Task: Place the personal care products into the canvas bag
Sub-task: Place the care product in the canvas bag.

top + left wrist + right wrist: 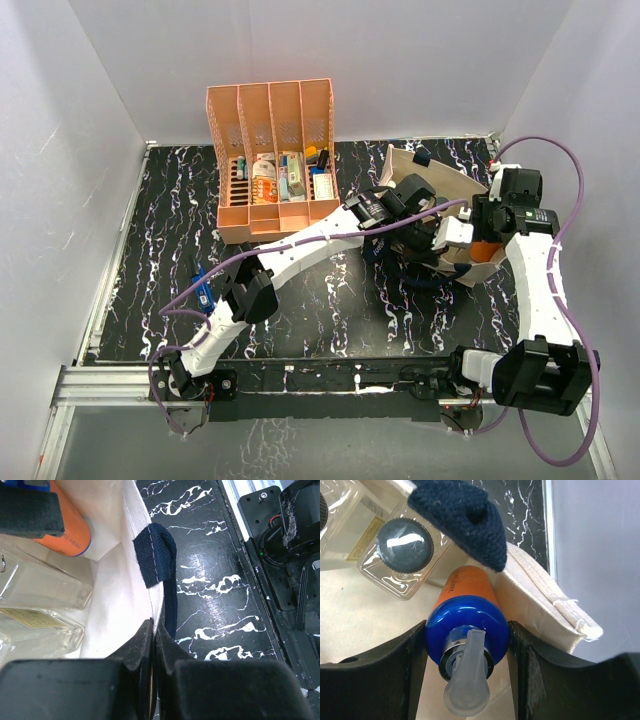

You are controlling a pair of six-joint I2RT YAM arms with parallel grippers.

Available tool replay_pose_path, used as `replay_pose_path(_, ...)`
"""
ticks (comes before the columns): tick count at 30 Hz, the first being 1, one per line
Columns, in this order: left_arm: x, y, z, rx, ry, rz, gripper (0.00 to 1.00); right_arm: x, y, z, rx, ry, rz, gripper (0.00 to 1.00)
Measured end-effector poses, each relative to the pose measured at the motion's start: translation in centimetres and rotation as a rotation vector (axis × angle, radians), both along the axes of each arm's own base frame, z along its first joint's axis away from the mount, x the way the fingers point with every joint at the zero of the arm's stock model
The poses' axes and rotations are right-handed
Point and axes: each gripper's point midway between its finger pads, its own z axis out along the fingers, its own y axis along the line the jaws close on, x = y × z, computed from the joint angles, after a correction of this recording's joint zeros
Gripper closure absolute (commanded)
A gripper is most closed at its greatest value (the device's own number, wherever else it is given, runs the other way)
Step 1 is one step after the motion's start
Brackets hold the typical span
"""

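Observation:
The cream canvas bag [440, 180] lies open at the right of the table. My left gripper [408, 200] is shut on the bag's rim [150, 595], beside a navy strap [160, 555]. My right gripper [468, 630] is shut on the orange-brown blue-capped bottle [467, 615], which reaches into the bag's mouth [485, 250]. Inside lie a clear square dark-capped bottle [405, 545] and clear bottles [45, 582]; the orange bottle [67, 535] also shows in the left wrist view. A small blue bottle [200, 288] lies on the table by the left arm.
An orange four-slot file rack [275, 120] with small packs and pens stands at the back, left of the bag. White walls close in the black marbled table [330, 310] on three sides. A purple cable runs along each arm.

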Motion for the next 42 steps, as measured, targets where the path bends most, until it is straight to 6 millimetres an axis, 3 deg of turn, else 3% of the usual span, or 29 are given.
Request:
replay_pose_path(14, 0.1, -0.1, 0.1, -0.003, -0.014, 0.002, 1.0, 0.0, 0.6, -2.5, 0.053, 0.026, 0.02, 0.91)
replay_pose_path(25, 0.2, -0.4, 0.1, -0.007, -0.018, 0.001, 1.0, 1.5, -0.3, -4.0, 0.062, 0.043, 0.045, 0.73)
replay_pose_path(33, 0.0, -0.5, 0.1, -0.007, -0.023, -0.005, 1.0, 2.1, -0.5, -4.5, 0.049, 0.053, 0.098, 0.47)
replay_pose_path(42, 0.1, -0.6, 0.3, -0.013, -0.033, -0.005, 1.0, 2.5, -0.9, -5.0, -0.011, 0.061, 0.187, 0.32)
